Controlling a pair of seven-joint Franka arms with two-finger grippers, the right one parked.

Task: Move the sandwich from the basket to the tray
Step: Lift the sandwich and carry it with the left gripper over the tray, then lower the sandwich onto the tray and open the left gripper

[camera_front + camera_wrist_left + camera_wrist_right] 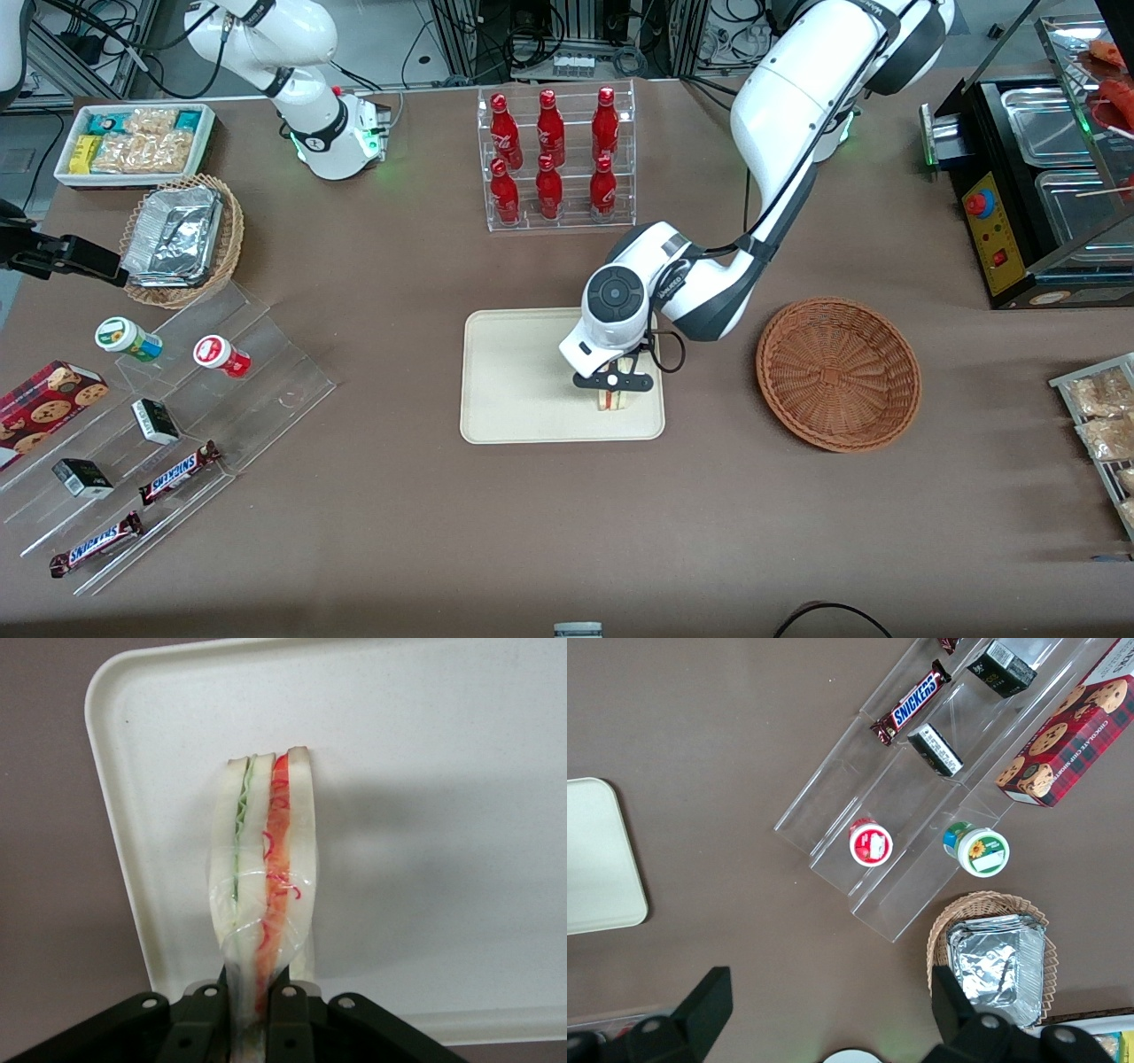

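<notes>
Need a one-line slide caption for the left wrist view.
Gripper shut on the sandwich, holding it over the cream tray.

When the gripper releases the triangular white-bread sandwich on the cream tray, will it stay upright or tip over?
The triangular white-bread sandwich, clamped in the gripper over the cream tray, stands on a narrow edge, so it probably tips. Its slices bow, suggesting softness. The clear wrap may be slippery.

Left arm bent low — end effector (613, 383) pointing down, fingers (288, 1028) pinched nearly together
</notes>
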